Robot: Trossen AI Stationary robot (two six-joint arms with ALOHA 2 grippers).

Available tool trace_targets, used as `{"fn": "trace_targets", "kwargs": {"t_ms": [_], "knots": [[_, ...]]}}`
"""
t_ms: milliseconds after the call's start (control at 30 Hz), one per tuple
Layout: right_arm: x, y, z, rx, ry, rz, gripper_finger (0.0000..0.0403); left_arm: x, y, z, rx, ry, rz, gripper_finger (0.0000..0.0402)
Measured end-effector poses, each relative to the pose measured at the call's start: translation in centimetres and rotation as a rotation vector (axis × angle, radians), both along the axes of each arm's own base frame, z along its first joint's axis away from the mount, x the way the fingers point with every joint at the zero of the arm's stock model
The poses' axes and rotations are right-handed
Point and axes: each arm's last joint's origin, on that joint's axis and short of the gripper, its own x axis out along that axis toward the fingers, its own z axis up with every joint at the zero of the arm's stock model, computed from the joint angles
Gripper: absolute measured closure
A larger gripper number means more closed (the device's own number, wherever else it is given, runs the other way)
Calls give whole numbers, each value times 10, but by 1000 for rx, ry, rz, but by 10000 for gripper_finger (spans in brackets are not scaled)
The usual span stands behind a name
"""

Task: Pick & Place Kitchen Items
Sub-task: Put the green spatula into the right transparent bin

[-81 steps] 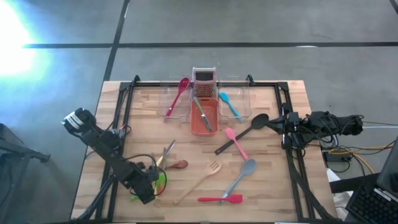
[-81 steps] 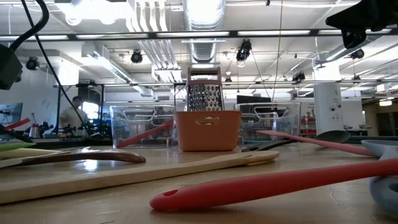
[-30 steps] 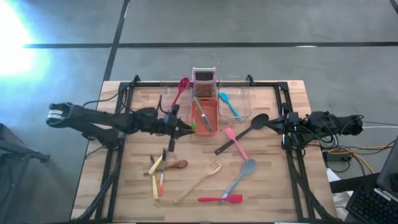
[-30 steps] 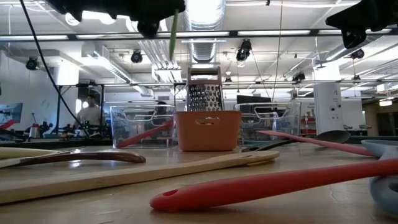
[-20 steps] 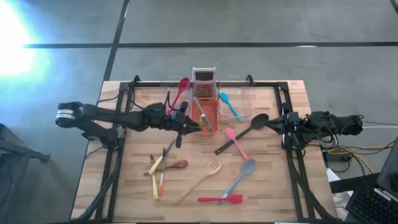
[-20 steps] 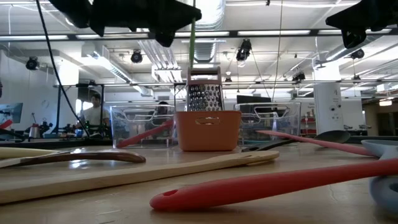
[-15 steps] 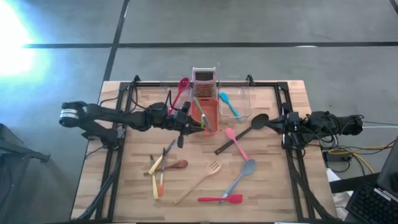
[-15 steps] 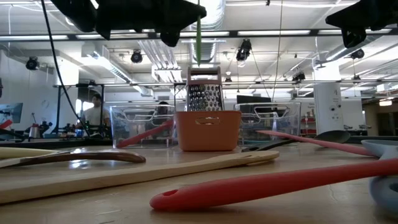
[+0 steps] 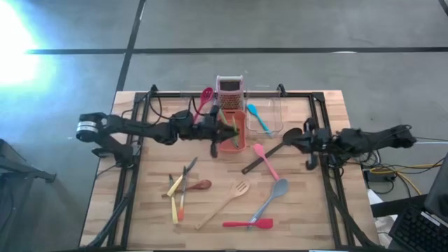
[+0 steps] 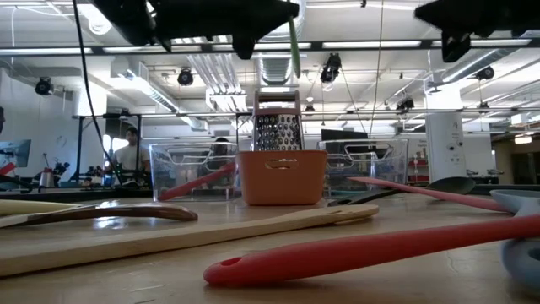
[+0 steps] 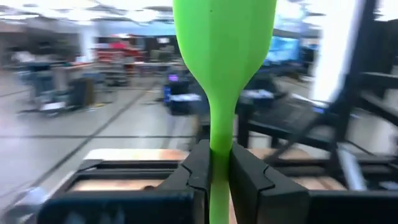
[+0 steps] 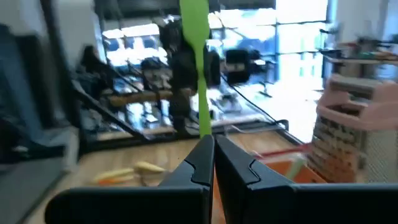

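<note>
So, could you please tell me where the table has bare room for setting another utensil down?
Bare wood lies along the table's left near corner, below the yellow-handled knives, and on the right near side past the grey spoon. It is crowded around the orange tub, where the left gripper holds the green spatula.

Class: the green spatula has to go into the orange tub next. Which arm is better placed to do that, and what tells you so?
The left. Its end effector is shut on the green spatula above the orange tub. The right end effector is shut, empty and off to the tub's side.
</note>
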Motion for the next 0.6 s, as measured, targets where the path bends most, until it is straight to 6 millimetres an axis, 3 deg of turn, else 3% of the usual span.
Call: {"fn": "trace_targets", "kwargs": {"t_ms": [133,300,600], "knots": [[22,2,-3,11,17,-113,394,12,5,5,-40,-18,97,367],[51,6,8,-15,41,-180,383,26,12,7,-61,-24,172,367],[99,12,28,-58,129,-377,279,35,21,7,-64,-9,199,367]]}}
